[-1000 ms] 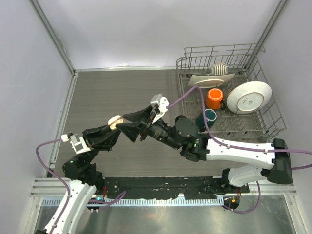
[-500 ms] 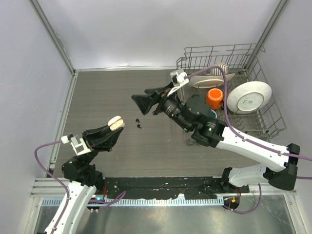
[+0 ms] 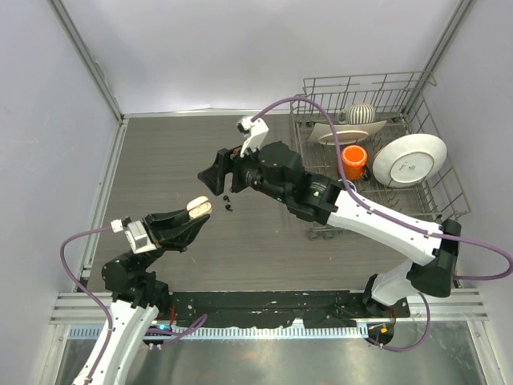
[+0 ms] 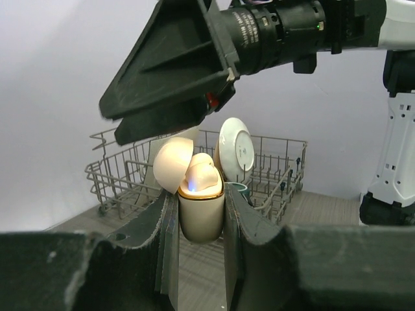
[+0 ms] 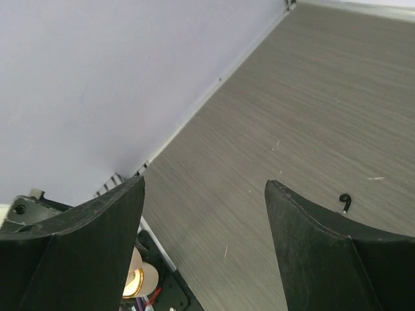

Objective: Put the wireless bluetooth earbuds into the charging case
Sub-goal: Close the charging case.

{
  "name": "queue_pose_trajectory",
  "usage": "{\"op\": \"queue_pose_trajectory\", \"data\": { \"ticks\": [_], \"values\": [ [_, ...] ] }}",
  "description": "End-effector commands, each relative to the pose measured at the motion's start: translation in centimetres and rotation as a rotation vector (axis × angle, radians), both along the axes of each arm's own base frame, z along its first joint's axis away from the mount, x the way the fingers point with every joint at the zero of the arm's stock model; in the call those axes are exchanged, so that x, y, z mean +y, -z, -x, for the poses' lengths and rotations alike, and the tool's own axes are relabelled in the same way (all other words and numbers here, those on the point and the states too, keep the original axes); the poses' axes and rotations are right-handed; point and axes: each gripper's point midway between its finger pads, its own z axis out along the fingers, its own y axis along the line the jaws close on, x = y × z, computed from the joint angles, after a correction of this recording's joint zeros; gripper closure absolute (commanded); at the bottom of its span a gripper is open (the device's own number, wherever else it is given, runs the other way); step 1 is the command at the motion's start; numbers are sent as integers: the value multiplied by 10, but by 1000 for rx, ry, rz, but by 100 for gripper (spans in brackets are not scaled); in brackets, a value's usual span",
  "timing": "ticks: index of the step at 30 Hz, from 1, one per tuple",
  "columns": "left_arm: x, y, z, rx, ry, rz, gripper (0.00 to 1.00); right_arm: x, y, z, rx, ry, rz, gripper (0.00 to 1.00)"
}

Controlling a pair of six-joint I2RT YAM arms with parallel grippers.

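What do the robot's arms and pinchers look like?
The right arm and left arm are white tubes with black joints. A purple cable loops along each. The right gripper and left gripper are black, each with two broad wedge-shaped fingers.

The top external camera is looking down from above and behind the arm bases, taking in the whole table (image 3: 160,152) and dish rack (image 3: 365,84). The left wrist camera is looking level and close past its own fingers (image 4: 152,243) toward that rack — the right wrist camera is looking steeply down at the table. All three are sharing the charging case (image 3: 199,208).
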Motion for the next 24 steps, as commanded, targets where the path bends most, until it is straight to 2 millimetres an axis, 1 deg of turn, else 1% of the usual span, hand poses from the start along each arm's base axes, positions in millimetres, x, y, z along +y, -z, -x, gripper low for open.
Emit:
{"op": "queue_pose_trajectory", "data": {
  "ticks": [1, 6, 7, 8, 9, 10, 11, 13, 14, 15, 16, 17, 18, 19, 20, 21, 22, 23, 24],
  "values": [
    [-3, -13, 9, -48, 22, -33, 96, 12, 5, 9, 37, -77, 24, 21],
    [-4, -10, 4, -34, 18, -36, 96, 17, 19, 19, 49, -140, 64, 24],
    [-4, -10, 2, -28, 14, -36, 96, 16, 20, 20, 49, -147, 67, 25],
    [-4, -9, 0, -19, 9, -35, 96, 15, 27, 23, 57, -150, 84, 25],
    [-4, -7, -2, -11, 5, -35, 97, 13, 30, 25, 57, -154, 92, 26],
    [-2, -7, -5, -1, -11, -25, 98, 10, 27, 30, 43, -163, 88, 26],
    [-1, -3, -10, 20, -23, -28, 99, 8, 36, 34, 50, -169, 103, 26],
    [2, 0, -17, 45, -50, -14, 100, 1, 33, 39, 36, -152, 98, 26],
    [2, 4, -21, 72, -58, -11, 100, -3, 44, 36, 44, -124, 114, 26],
    [3, 6, -23, 89, -64, -11, 100, -13, 48, 23, 38, -33, 123, 26],
    [4, 7, -25, 105, -74, -6, 100, -20, 52, 16, 46, 21, 127, 25],
    [11, 17, -38, 190, -127, 17, 100, -31, 60, 11, 50, 77, 148, 24],
    [16, 17, -43, 275, -142, 77, 100, -42, 62, 0, 43, 158, 158, 22],
    [35, 21, -62, 377, -255, 167, 100, -50, 67, -6, 46, 200, 169, 21],
    [40, 56, -74, 559, -315, 154, 100, -57, 67, -9, 49, 227, 171, 20],
    [46, 65, -81, 654, -360, 180, 100, -61, 69, -13, 52, 247, 174, 19],
    [50, 92, -85, 770, -405, 155, 100, -64, 72, -15, 60, 251, 174, 19],
    [53, 101, -90, 810, -434, 161, 100, -66, 72, -18, 62, 259, 174, 19],
    [52, 121, -91, 906, -436, 178, 100, -66, 75, -18, 67, 250, 177, 19]
  ]
}}
